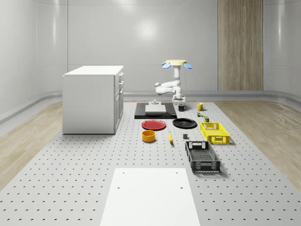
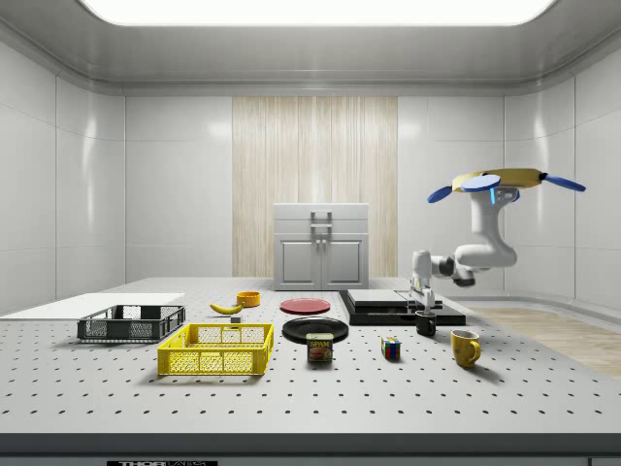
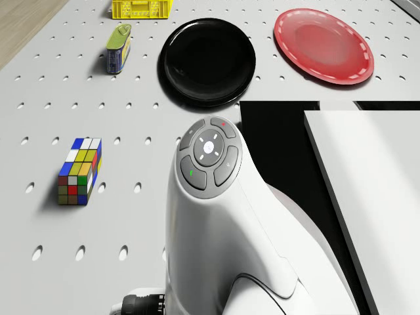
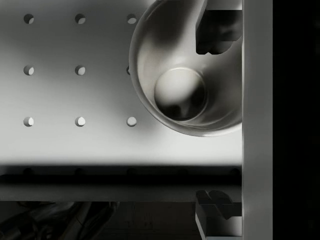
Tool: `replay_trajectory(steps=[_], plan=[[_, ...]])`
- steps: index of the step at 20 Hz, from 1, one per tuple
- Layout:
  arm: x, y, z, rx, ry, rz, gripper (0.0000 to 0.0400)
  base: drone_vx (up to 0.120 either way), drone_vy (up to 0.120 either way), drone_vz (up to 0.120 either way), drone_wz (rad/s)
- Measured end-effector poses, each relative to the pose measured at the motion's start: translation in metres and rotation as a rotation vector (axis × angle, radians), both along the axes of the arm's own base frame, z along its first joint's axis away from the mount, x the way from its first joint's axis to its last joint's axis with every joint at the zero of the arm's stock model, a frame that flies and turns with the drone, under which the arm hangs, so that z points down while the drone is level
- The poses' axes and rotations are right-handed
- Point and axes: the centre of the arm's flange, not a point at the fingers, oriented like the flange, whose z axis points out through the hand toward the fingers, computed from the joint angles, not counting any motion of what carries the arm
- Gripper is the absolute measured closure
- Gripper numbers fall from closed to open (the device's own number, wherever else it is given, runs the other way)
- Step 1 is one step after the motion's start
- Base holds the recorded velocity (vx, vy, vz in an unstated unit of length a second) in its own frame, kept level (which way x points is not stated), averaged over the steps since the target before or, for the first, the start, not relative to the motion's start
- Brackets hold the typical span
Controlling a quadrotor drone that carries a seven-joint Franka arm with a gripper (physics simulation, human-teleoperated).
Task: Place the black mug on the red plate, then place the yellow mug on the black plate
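The black mug (image 1: 182, 107) (image 2: 426, 323) stands upright on the table beside the black slab (image 1: 153, 113). My gripper (image 1: 179, 99) (image 2: 423, 291) hangs a little above it, open and holding nothing. In the wrist view I look down into the mug (image 4: 175, 95); one fingertip (image 4: 217, 30) is over its inside, the other (image 4: 217, 212) is outside its rim. The yellow mug (image 1: 200, 106) (image 2: 465, 347) stands apart on the whole-scene view's right. The red plate (image 1: 154, 124) (image 3: 323, 44) and the black plate (image 1: 184, 123) (image 3: 210, 60) lie side by side, both bare. The drone (image 1: 178, 63) (image 2: 505, 180) hovers above the table's far end.
A white block sits on the black slab. A Rubik's cube (image 3: 79, 170) and a can (image 3: 119, 47) lie near the black plate. Nearer the front are an orange bowl (image 1: 148, 135), a banana (image 1: 170, 137), a yellow crate (image 1: 214, 132) and a black crate (image 1: 202, 156). A white cabinet (image 1: 91, 99) stands left.
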Motion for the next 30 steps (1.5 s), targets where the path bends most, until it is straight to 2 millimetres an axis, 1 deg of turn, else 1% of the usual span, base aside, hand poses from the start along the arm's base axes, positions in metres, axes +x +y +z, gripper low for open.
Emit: replay_trajectory(steps=[9, 13, 14, 15, 16, 17, 19, 21, 23, 27, 30], plan=[[0.0, 0.0, 0.019, 0.0, 0.0, 0.0, 0.0, 0.0, 0.0, 0.0, 0.0], [0.0, 0.0, 0.024, 0.0, 0.0, 0.0, 0.0, 0.0, 0.0, 0.0, 0.0], [0.0, 0.0, 0.025, 0.0, 0.0, 0.0, 0.0044, 0.0, 0.0, 0.0, 0.0], [0.0, 0.0, 0.026, 0.0, 0.0, 0.0, 0.0099, 0.0, 0.0, 0.0, 0.0], [0.0, 0.0, 0.026, 0.0, 0.0, 0.0, 0.0141, 0.0, 0.0, 0.0, 0.0], [0.0, 0.0, 0.026, 0.0, 0.0, 0.0, 0.0174, 0.0, 0.0, 0.0, 0.0], [0.0, 0.0, 0.027, 0.0, 0.0, 0.0, 0.022, 0.0, 0.0, 0.0, 0.0], [0.0, 0.0, 0.027, 0.0, 0.0, 0.0, 0.0247, 0.0, 0.0, 0.0, 0.0], [0.0, 0.0, 0.028, 0.0, 0.0, 0.0, 0.0264, 0.0, 0.0, 0.0, 0.0], [0.0, 0.0, 0.027, 0.0, 0.0, 0.0, 0.028, 0.0, 0.0, 0.0, 0.0], [0.0, 0.0, 0.02, 0.0, 0.0, 0.0, 0.0286, 0.0, 0.0, 0.0, 0.0]])
